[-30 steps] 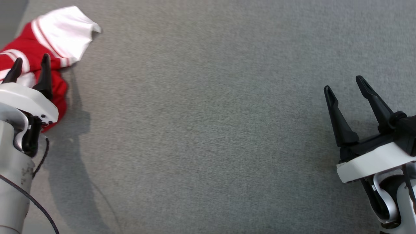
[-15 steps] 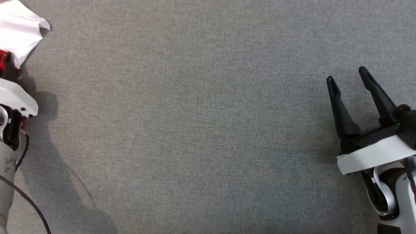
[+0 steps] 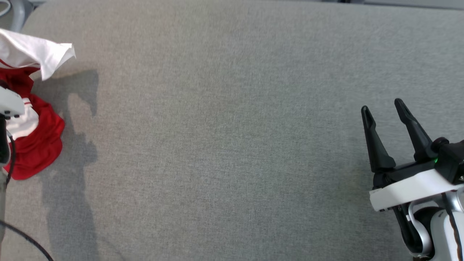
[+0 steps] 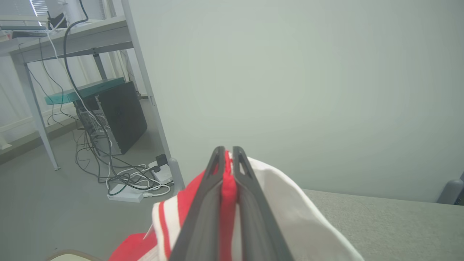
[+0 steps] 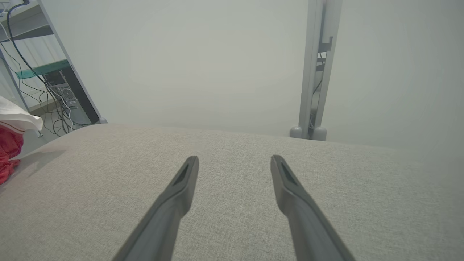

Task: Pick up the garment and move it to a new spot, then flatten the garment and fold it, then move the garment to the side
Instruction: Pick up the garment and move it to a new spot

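Near left edge of head view: left gripper point(image 4: 226, 150) cut off, fingers hidden; in its wrist view, jaws clamped on a red fold of the garment point(image 3: 36, 145). Near right: right gripper point(image 3: 381, 105), jaws spread apart, above the grey table point(image 3: 232, 145). Farther left: garment bunched, partly out of frame; contact with table not discernible.

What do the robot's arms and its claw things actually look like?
Each gripper has two long, tapering black fingers. The right gripper is mounted on a white wedge-shaped housing with a small green light. The right gripper shows slotted fingertips. Forearms are pale grey-white, with thin black cables alongside.
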